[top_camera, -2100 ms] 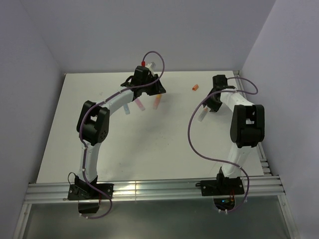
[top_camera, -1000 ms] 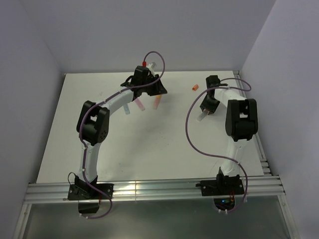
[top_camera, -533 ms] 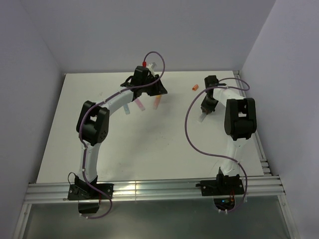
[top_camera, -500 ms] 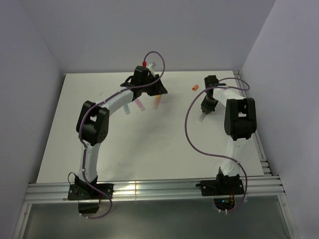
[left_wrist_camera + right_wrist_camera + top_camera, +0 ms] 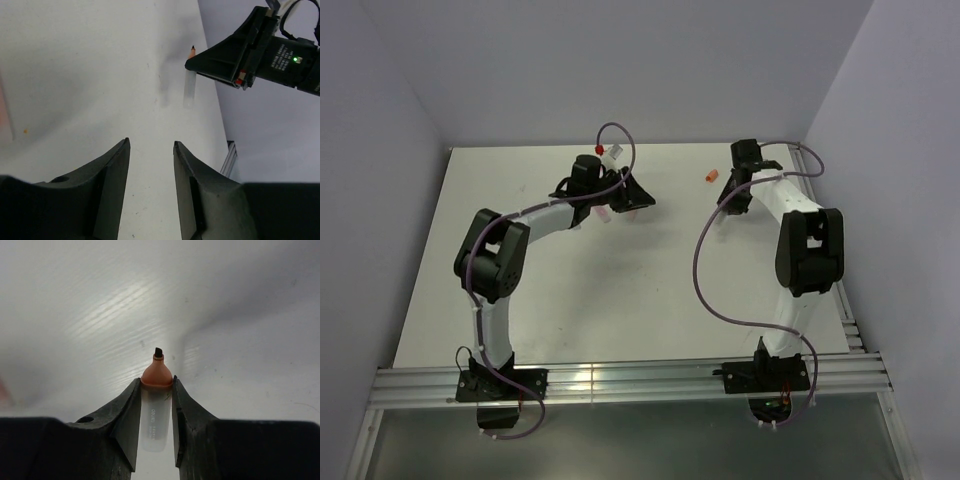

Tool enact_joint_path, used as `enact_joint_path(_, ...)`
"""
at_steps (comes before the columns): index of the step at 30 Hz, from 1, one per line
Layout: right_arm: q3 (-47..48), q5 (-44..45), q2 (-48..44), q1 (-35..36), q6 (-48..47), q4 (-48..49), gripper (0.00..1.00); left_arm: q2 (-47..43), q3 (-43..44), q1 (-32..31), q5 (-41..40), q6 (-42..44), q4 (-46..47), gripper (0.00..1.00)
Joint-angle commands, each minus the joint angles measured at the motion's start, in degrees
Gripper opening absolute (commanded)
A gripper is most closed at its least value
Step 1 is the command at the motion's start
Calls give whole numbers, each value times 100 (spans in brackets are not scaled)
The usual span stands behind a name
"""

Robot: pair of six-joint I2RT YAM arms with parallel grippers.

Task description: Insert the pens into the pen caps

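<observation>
Tabletop point(image 5: 650, 290) in the overhead view bears an orange cap point(image 5: 711, 175) near the end of the right arm point(image 5: 807, 250). In the left wrist view the left fingers point(image 5: 112, 172) stand spread above the tabletop; in the right wrist view the right fingers point(image 5: 127, 412) pinch a whitish pen point(image 5: 156, 415), its peach-collared nib pointing forward.

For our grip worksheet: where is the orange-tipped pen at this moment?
In the right wrist view, the pen is clamped in the right tool, its tip pointing toward the top of the picture.

Your right gripper point(image 5: 156, 382) is clamping a pale pen point(image 5: 155, 422) at lower centre. Its orange-collared black nib is pointing toward the top.
</observation>
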Motion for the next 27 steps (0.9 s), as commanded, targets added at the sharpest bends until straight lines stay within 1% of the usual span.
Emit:
enact_joint_path(1,183,-236,-606,225,99,230,0,-450,-413,28,431,-480,1432,46)
enact_joint_path(3,280,-262,-721,357,134,221,0,-441,-607,28,519,-717,1889,47)
enact_joint_path(5,437,-289,-791,603,169,178,0,-380,-660,28,651,-910,2083,48)
enact_joint_path(9,737,-307,-818,1025,222,169,0,-371,-827,20,844,-990,2461,49)
enact_joint_path(10,824,-280,-792,1182,240,108,0,-397,-862,11,862,-964,2488,50)
enact_joint_path(17,1518,-175,-510,1684,293,-77,0,-494,-1003,-77,836,-815,2339,50)
enact_joint_path(22,1870,-69,-308,1904,284,-253,0,-511,-1047,-112,853,-867,2444,50)
enact_joint_path(27,1959,-17,-246,2018,275,-297,0,-564,-1074,-112,853,-876,2453,50)
